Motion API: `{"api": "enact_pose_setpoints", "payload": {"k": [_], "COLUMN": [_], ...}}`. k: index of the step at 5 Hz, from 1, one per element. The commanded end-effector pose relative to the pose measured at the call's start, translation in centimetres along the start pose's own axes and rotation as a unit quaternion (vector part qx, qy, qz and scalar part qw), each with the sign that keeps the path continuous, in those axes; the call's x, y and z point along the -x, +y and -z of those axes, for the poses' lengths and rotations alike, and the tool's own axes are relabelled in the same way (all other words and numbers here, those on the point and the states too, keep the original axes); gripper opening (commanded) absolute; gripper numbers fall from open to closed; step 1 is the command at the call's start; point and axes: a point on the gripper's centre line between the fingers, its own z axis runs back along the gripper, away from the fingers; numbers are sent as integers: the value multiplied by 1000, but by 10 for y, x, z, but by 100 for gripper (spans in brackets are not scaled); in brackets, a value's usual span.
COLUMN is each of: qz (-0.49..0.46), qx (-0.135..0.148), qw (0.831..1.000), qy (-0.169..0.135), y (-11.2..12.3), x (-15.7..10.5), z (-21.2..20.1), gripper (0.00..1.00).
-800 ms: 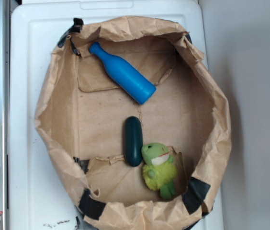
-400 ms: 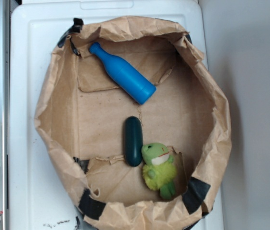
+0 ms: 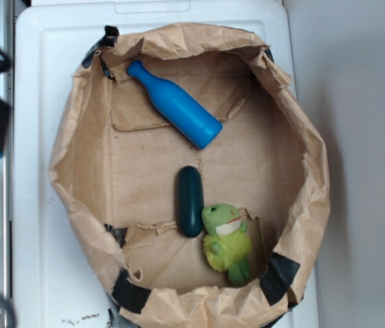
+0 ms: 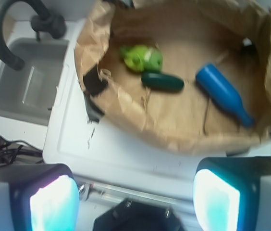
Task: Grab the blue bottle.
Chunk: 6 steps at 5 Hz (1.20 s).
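We see the bright blue plastic bottle (image 3: 173, 103) lying on its side in the far part of the brown paper bag (image 3: 302, 171), apart from the dark teal capsule (image 3: 190, 201). Our gripper (image 4: 135, 199) stands wide open outside the bag, holding nothing.

The bottle (image 3: 175, 104) is lying slantwise in the bag (image 3: 76, 171), toward its far side, with the neck pointing to the upper left corner and the base toward the middle. The capsule (image 3: 190, 201) is lying below the base, apart from it, and the plush (image 3: 226, 240) is sitting just right of the capsule's lower end, touching it. The bag is resting on the lid (image 3: 35, 225), and the gripper (image 4: 135, 192) is hovering outside the bag, off its left rim.
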Motion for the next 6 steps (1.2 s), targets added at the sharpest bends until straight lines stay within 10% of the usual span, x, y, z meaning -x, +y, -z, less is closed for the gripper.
{"api": "enact_pose_setpoints", "payload": {"k": [1, 4, 6], "qz": [-5, 2, 115], "qx": [-4, -55, -13], "qw": [1000, 998, 993], "qy": [-11, 2, 20], "y": [3, 27, 47], "x": [-3, -33, -75], "z": [-5, 67, 110], "gripper": [100, 100, 100]}}
